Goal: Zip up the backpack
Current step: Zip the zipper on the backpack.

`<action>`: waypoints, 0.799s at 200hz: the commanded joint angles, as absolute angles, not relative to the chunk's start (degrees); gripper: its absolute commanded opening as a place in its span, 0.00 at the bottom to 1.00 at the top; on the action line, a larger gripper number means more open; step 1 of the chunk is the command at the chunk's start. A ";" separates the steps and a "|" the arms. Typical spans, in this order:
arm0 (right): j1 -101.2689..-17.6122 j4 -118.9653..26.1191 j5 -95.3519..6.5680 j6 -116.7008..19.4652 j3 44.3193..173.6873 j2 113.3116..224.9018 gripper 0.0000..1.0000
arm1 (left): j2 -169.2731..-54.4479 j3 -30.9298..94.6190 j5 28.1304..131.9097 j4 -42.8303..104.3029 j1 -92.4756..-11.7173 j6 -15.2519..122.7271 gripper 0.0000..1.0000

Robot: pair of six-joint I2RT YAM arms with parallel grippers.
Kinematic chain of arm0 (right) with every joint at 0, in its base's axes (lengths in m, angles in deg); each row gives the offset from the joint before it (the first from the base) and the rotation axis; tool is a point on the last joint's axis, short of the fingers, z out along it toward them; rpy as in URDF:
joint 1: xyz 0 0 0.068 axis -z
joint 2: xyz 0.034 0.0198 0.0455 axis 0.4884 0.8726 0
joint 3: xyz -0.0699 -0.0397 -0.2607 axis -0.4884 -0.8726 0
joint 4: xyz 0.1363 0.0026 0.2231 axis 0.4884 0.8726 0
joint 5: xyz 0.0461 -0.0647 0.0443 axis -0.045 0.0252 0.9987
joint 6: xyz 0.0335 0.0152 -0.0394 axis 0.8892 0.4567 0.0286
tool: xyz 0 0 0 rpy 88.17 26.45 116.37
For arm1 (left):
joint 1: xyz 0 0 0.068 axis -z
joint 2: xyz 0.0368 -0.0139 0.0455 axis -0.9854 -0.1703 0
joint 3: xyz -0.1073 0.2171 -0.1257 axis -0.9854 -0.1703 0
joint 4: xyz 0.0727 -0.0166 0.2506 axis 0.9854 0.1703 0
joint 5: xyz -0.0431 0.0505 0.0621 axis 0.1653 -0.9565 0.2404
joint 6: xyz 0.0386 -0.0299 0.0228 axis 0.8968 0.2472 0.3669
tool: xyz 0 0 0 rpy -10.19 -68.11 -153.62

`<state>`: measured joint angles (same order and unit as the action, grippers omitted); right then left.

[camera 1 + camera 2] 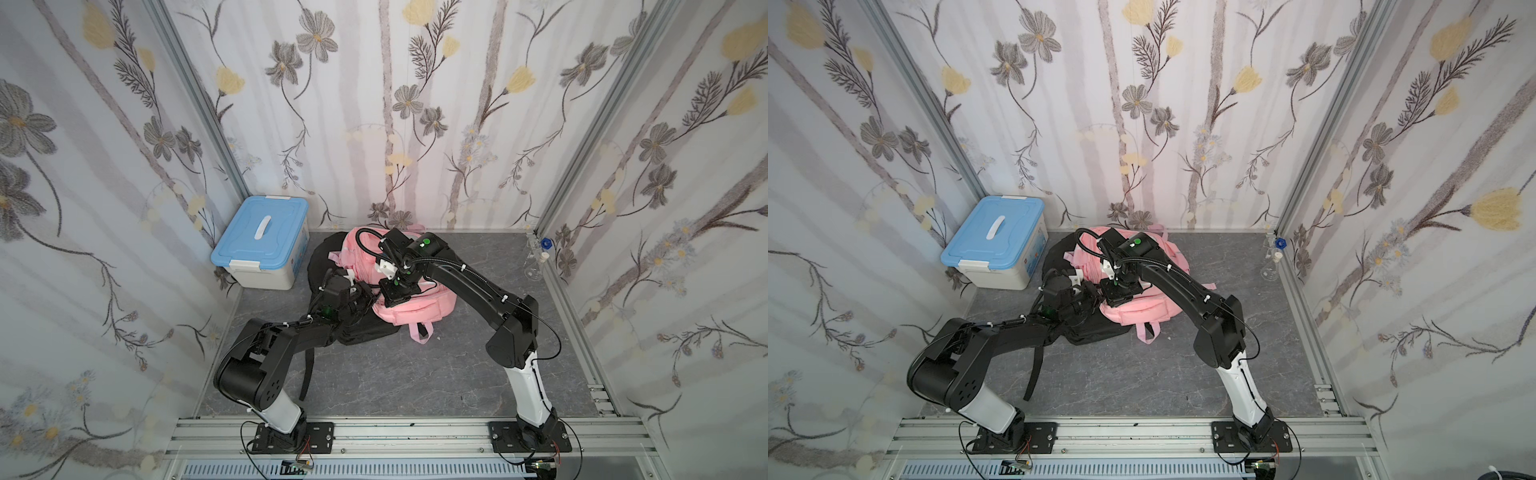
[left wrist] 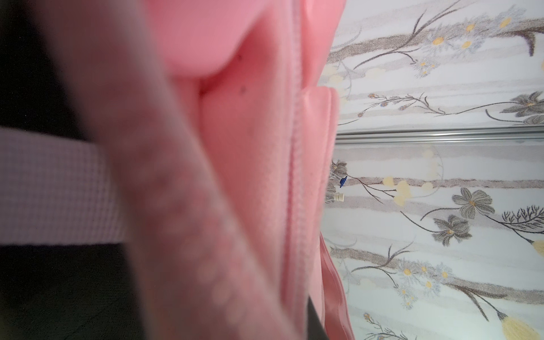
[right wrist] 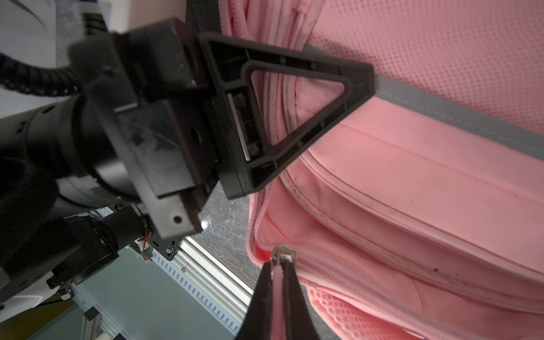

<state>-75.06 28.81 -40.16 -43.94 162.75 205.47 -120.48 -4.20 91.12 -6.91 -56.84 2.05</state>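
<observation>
Backpack [image 1: 419, 305] lies atop black backpack [image 1: 365, 330], beside box [image 1: 262, 245].

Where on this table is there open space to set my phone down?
Freest: the bare table between the pink backpack and the front rail. Also the strip between that backpack and the glassware, though the right arm overhangs it. Crowded: around the blue-lidded box and black backpack.
</observation>
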 commanded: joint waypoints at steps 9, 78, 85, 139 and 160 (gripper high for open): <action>-76.24 23.50 -33.76 -42.43 168.10 208.97 0.00 | -120.08 -3.07 92.99 -10.80 -56.20 2.88 0.00; -76.42 10.62 -24.69 -38.14 169.80 206.65 0.00 | -118.28 -3.37 92.53 -8.35 -55.85 3.80 0.00; -76.37 9.67 -22.93 -38.19 169.80 206.31 0.00 | -118.28 -3.16 92.66 -8.29 -55.85 3.81 0.00; -76.76 25.99 -33.23 -41.72 180.89 214.73 0.00 | -118.25 -3.16 92.70 -8.08 -55.85 3.97 0.00; -76.88 27.95 -35.81 -42.36 179.63 215.35 0.00 | -117.89 -2.99 92.49 -7.18 -55.86 4.25 0.00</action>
<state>-76.07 34.95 -39.16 -40.53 179.49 214.56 -118.56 -3.48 89.66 -3.43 -56.56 3.87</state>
